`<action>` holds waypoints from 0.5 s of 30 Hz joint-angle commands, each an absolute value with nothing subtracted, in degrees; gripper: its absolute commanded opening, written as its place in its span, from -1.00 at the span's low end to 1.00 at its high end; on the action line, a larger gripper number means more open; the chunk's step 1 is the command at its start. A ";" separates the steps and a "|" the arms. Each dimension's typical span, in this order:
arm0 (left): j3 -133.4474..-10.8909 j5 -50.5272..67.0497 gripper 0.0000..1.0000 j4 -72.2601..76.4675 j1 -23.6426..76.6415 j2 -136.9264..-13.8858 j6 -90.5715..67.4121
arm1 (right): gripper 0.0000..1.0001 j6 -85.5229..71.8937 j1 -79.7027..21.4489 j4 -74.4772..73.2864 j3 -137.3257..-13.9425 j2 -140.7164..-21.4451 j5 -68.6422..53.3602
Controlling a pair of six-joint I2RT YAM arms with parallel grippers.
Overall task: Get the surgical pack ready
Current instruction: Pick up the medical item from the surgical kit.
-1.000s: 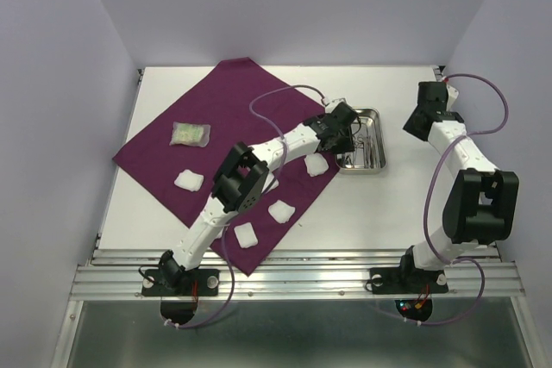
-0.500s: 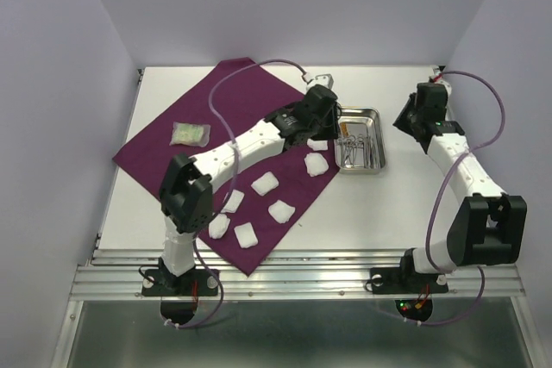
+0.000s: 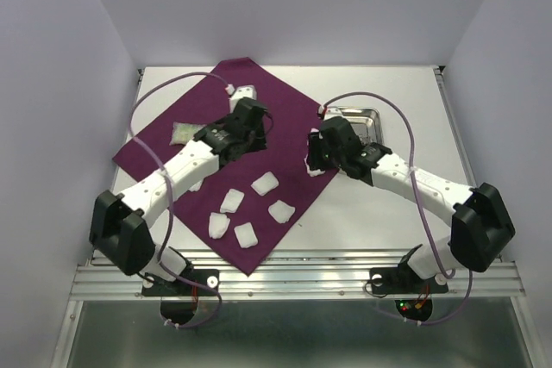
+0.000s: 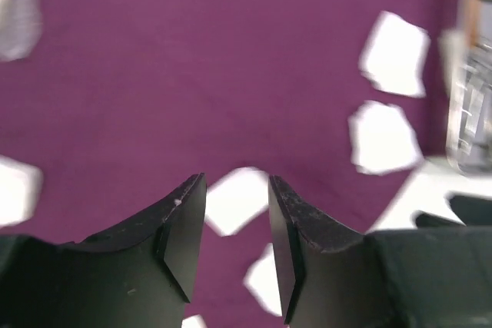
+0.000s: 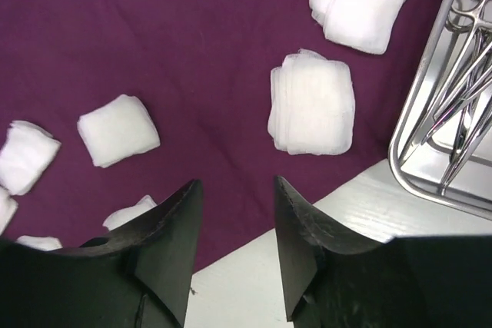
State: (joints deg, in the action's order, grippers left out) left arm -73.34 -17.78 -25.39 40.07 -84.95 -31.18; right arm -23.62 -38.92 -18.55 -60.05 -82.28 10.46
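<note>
The surgical pack (image 3: 285, 105), one large maroon cloth, lies flat as a diamond across the left and middle of the white tabletop (image 3: 388, 79) in your top view. Count five gauze pads (image 3: 265, 183) in the open on its near half, and a sixth partly visible beside the right hand (image 3: 323, 151) at the cloth's right edge. One small greenish packet (image 3: 183, 132) sits on the cloth, partly under the left arm. One steel tray (image 3: 369, 113) rests on the tabletop just beyond the right hand. The left hand (image 3: 248, 120) hangs over the cloth's middle.

Your left wrist view is blurred. The left hand (image 4: 237, 186) has its fingers parted and empty above the cloth, with two pads and a bit of a third showing in the gap below. At least five pads lie on the cloth, and the tray is at the right edge.

Your right wrist view shows the right hand (image 5: 236, 186), fingers likewise parted and gripping nothing, over the cloth's edge. Four pads show plainly, with bits of others by the left finger. The tray holds ring-handled instruments (image 5: 465, 44); you cannot tell their number.
</note>
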 commanded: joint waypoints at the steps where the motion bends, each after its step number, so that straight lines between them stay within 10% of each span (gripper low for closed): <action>1: -67.26 -19.16 -0.02 -27.24 29.58 -73.42 -29.36 | -0.02 -22.59 -44.71 -17.22 -60.29 -84.37 15.72; 11: -63.37 -17.23 0.00 -30.41 11.09 -65.74 -24.00 | -0.01 -25.40 -49.31 -15.12 -62.75 -90.52 14.23; 15: -63.11 -14.78 0.87 -28.40 4.32 -66.35 -23.56 | -0.02 -26.54 -49.31 -14.15 -62.75 -90.97 13.80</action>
